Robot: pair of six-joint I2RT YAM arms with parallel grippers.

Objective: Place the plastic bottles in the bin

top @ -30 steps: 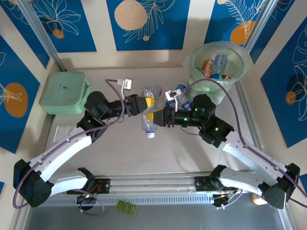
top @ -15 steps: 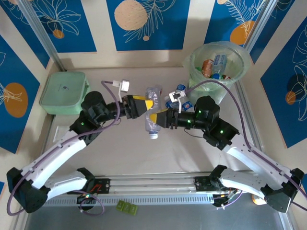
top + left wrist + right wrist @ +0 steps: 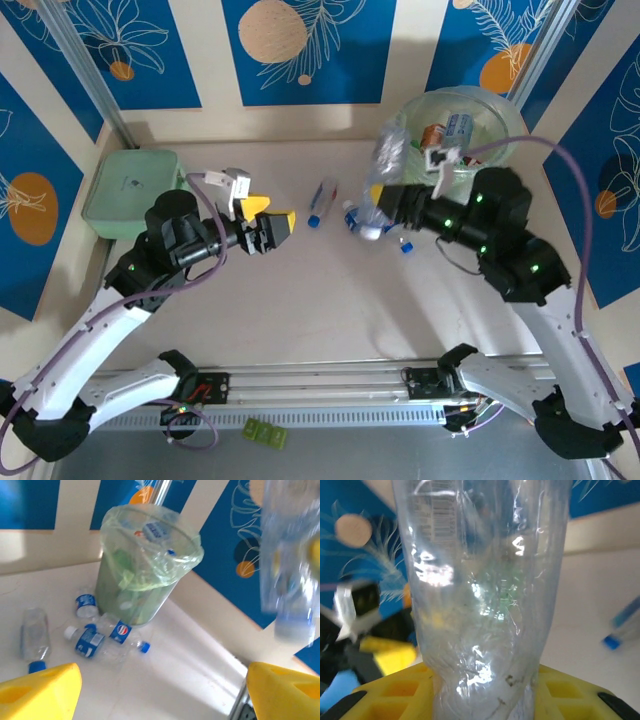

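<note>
Clear plastic bottle (image 3: 485,595), white cap on — pinched between the right jaws, near the bin (image 3: 140,590); left jaws spread, empty.

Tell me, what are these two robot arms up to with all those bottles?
They are clearing plastic bottles into the bin. The right pincer is clamped on a clear bottle, raised beside the bin's rim, not yet dropped in. The left pincer hangs open and empty above the table. Some bottles lie inside the bin; several loose bottles lie near its foot.
</note>
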